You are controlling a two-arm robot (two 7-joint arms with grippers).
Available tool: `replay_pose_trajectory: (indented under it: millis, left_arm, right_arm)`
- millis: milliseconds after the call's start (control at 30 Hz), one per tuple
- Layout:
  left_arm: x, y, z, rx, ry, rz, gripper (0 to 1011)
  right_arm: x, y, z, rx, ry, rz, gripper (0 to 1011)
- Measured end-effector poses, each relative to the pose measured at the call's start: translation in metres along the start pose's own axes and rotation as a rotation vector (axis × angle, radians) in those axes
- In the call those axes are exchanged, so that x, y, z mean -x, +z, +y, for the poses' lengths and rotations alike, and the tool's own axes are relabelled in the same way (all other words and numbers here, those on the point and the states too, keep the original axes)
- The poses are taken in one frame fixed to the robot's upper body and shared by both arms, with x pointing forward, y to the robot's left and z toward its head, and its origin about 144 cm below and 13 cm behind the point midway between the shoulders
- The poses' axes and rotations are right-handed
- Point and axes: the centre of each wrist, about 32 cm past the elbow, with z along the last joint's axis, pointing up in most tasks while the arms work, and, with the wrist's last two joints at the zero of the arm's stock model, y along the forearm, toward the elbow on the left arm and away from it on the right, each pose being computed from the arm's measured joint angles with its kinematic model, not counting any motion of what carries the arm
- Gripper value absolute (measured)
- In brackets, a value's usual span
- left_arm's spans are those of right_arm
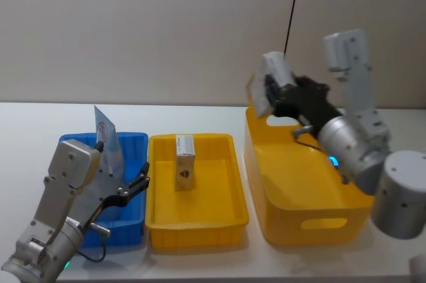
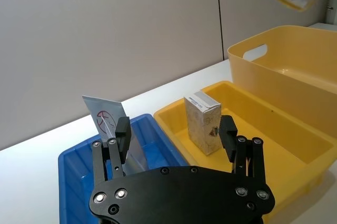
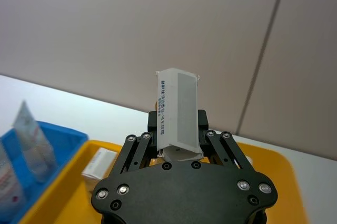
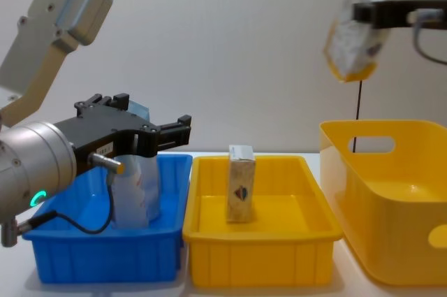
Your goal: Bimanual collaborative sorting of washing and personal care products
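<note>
A pale tube [image 1: 106, 140] with a red mark stands upright in the blue bin [image 1: 126, 230]. My left gripper [image 1: 130, 196] hovers open over that bin, just in front of the tube [image 2: 108, 117], holding nothing. A cream carton [image 1: 184, 161] with a dark emblem stands upright in the shallow yellow tray [image 1: 200, 226]. High over the back left corner of the deep yellow bin [image 1: 313, 220], my right gripper [image 1: 271, 93] is shut on a white carton [image 3: 178, 113]. In the chest view the white carton [image 4: 353, 31] hangs well above the bin's rim.
The three containers sit side by side on a white table [image 1: 200, 263]: blue at the left, the shallow tray in the middle, the deep bin with handle slots at the right. A plain wall [image 1: 166, 30] with a dark seam rises behind.
</note>
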Motion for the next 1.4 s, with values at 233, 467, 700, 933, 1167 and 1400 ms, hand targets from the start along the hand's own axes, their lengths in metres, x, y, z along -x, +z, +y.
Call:
replay_pose_trajectory:
  millis: [233,467,700,933,1167,1400]
  left_arm:
    - [0.000,0.000,0.000,0.000,0.000,0.000,1002]
    - [0.000,0.000,0.000,0.000,0.000,0.000,1002]
    - [0.000,0.000,0.000,0.000,0.000,0.000,1002]
    - [0.000,0.000,0.000,0.000,0.000,0.000,1002]
    - [0.000,0.000,0.000,0.000,0.000,0.000,1002]
    - [0.000,0.000,0.000,0.000,0.000,0.000,1002]
  right_arm:
    - [-0.021,-0.003,-0.015,0.029,-0.088,-0.027,360]
    - [-0.039,-0.012,-0.024,0.096,-0.142,-0.040,360]
    - [-0.052,-0.022,-0.022,0.163,-0.158,-0.039,360]
    - [-0.060,-0.026,-0.017,0.196,-0.152,-0.038,360]
    - [-0.063,-0.027,-0.013,0.206,-0.145,-0.034,360]
    - [-0.065,-0.028,-0.011,0.211,-0.140,-0.030,360]
